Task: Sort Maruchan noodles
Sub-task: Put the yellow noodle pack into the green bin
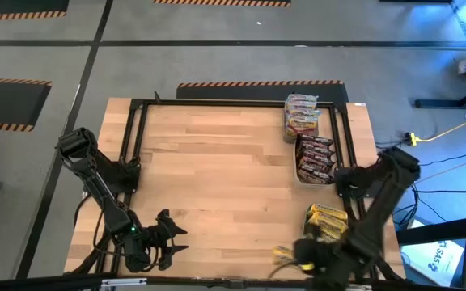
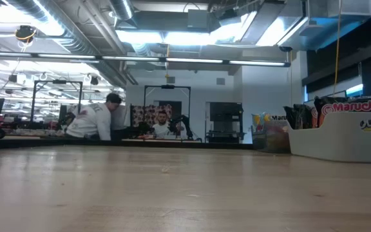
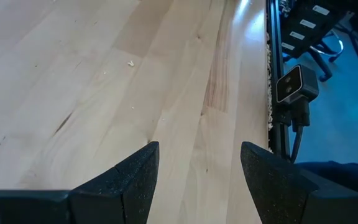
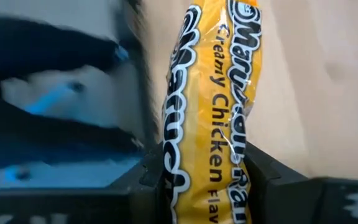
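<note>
Yellow Creamy Chicken packet is clamped edgewise in the right tool; slick film could slip free. Left tool is held apart over the bench.

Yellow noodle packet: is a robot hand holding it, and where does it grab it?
Yes. The right gripper is shut on a yellow noodle packet, pinching it across one end, fingers on its two flat sides. The left gripper is open and holds nothing.

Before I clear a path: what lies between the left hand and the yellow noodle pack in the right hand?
Only bare table, per the high view, between the left hand and the yellow noodle pack.
</note>
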